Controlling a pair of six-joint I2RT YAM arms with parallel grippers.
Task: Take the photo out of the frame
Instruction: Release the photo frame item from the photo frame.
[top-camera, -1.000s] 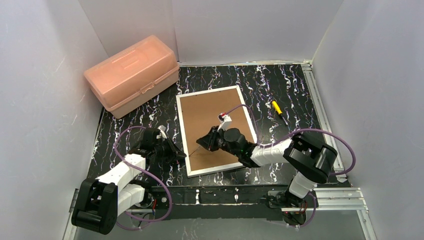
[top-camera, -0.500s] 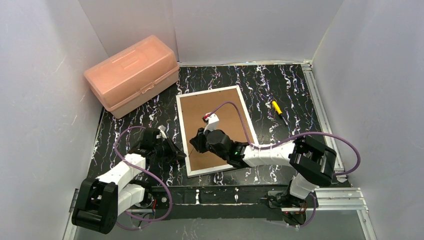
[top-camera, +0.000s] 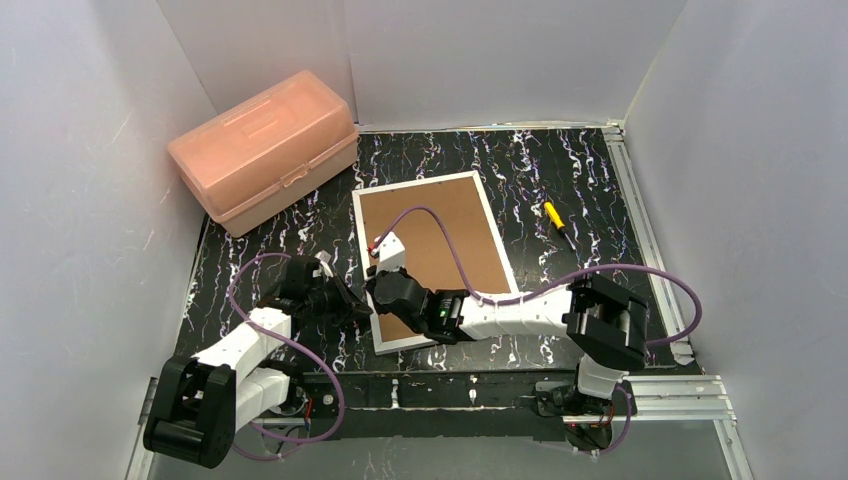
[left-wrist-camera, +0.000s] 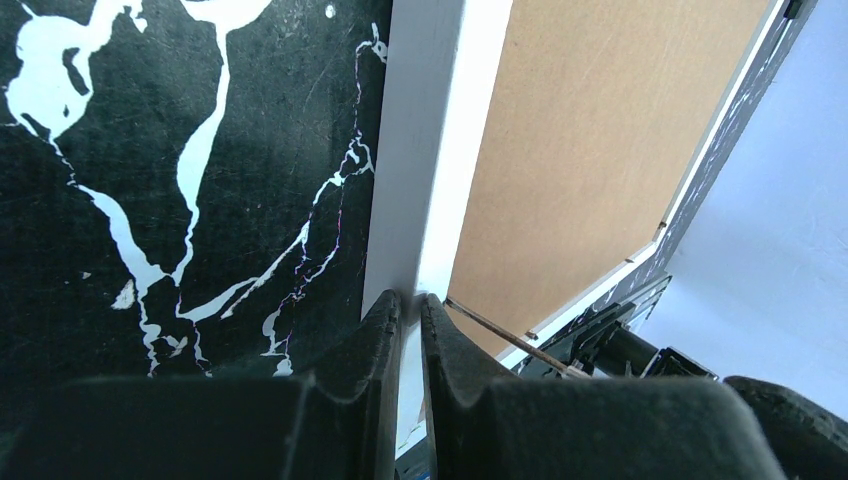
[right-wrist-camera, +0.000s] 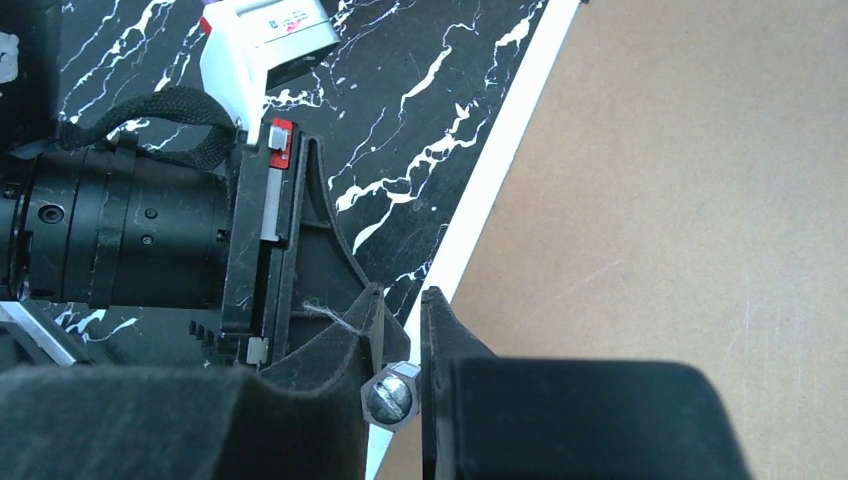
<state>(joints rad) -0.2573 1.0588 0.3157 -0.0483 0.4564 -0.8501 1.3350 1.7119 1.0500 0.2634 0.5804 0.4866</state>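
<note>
The frame (top-camera: 440, 225) lies face down on the black marbled table, its brown back up and thin white border round it. The photo is hidden under the backing. My left gripper (top-camera: 360, 308) is shut on the frame's left border near the near corner; the left wrist view shows the white edge (left-wrist-camera: 430, 150) between its tips (left-wrist-camera: 412, 300). My right gripper (top-camera: 374, 287) hovers over the same left edge, just beside the left gripper, shut on a thin metal tool with a hex, slotted end (right-wrist-camera: 391, 395). Its rod (left-wrist-camera: 500, 325) points at the brown back (right-wrist-camera: 680, 180).
A pink plastic box (top-camera: 265, 145) stands at the back left. A yellow-handled screwdriver (top-camera: 558, 224) lies right of the frame. White walls enclose the table, and a metal rail (top-camera: 640, 210) runs along its right side.
My right gripper has moved left across the frame's back, from its middle to its left edge next to the left gripper, carrying the tool. The left arm has not moved.
</note>
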